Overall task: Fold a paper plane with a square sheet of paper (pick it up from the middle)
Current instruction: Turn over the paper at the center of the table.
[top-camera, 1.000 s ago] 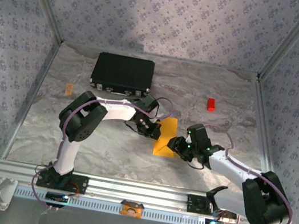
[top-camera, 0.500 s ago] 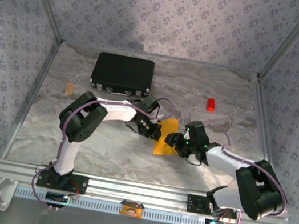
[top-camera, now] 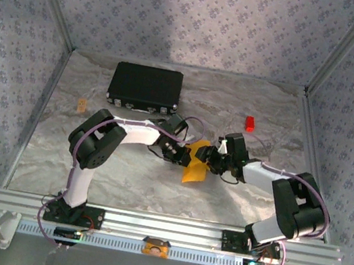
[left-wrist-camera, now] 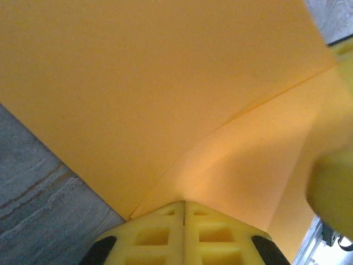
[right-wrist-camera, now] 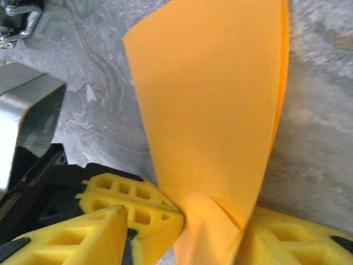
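The square sheet of paper (top-camera: 195,167), bright orange and partly folded, sits between the two grippers near the middle of the table (top-camera: 121,177), its lower corner pointing toward the near edge; whether that corner touches the surface cannot be told. In the left wrist view the paper (left-wrist-camera: 138,83) spreads away from the fingers, with a crease running from the fingertips up toward the right. The left gripper (top-camera: 185,153) comes in from the sheet's left side. Seen from its wrist camera, the left gripper (left-wrist-camera: 183,205) has its yellow fingers pressed together, pinching the sheet where the crease begins. The right gripper (top-camera: 210,160) meets the sheet from the opposite side, close to its partner. In the right wrist view the doubled-over paper (right-wrist-camera: 215,110) rises from between the yellow fingers of the right gripper (right-wrist-camera: 187,226), which stand apart with the paper's bunched lower end between them; the paper touches the finger on the right, but whether the fingers press it cannot be told. Behind the arms, a black rectangular case (top-camera: 145,87) lies toward the back left of the table, a small red block (top-camera: 250,123) toward the back right, both well apart from the paper.
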